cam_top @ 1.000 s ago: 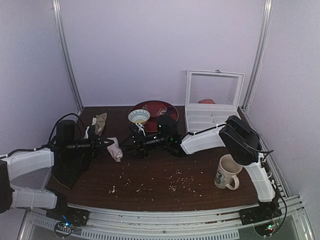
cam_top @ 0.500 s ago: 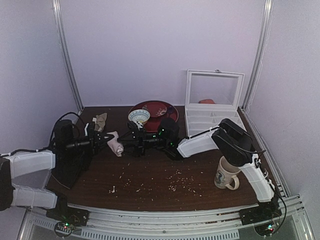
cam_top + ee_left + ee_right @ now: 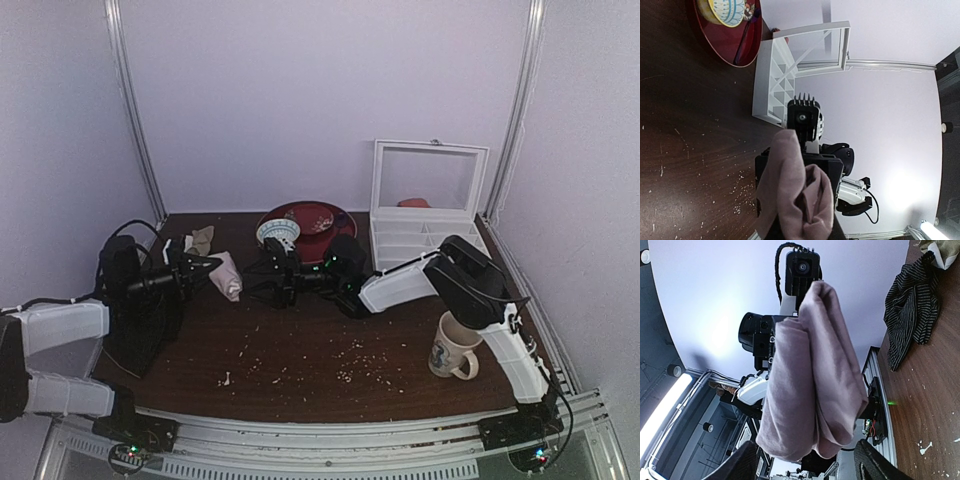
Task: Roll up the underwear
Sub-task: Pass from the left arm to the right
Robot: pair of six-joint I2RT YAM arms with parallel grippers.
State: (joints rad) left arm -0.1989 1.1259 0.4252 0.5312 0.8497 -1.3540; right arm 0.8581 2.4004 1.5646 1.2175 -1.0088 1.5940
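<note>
Crumbs (image 3: 350, 362) lie scattered over the dark table (image 3: 300, 330) closest to my bases. A mug (image 3: 453, 346) stands at the right, just beside my right arm, and a black cloth (image 3: 140, 325) lies at the left under my left arm. Farther in, near the middle of the table, my two wrists face each other. My left gripper (image 3: 207, 265) is clenched on the underwear (image 3: 228, 275) and holds it up off the table as a bunched, folded pink bundle that hangs from my fingertips. My right gripper (image 3: 265, 278) sits just beyond the bundle with its jaws spread wide and grasps nothing. In the right wrist view the fingers (image 3: 735, 466) stand on either side of the bundle's lower end and are clear of the fabric. In that view the underwear fills the centre, with my left wrist's camera directly behind it. Beyond my left gripper, a beige-olive cloth (image 3: 202, 240) lies crumpled toward the far left corner. Past my right gripper, a small patterned bowl (image 3: 278, 233) sits on the near left rim of a red plate (image 3: 325, 214). Farthest right, a white compartment box (image 3: 420, 238) stands with its clear lid raised upright, near the back wall.
</note>
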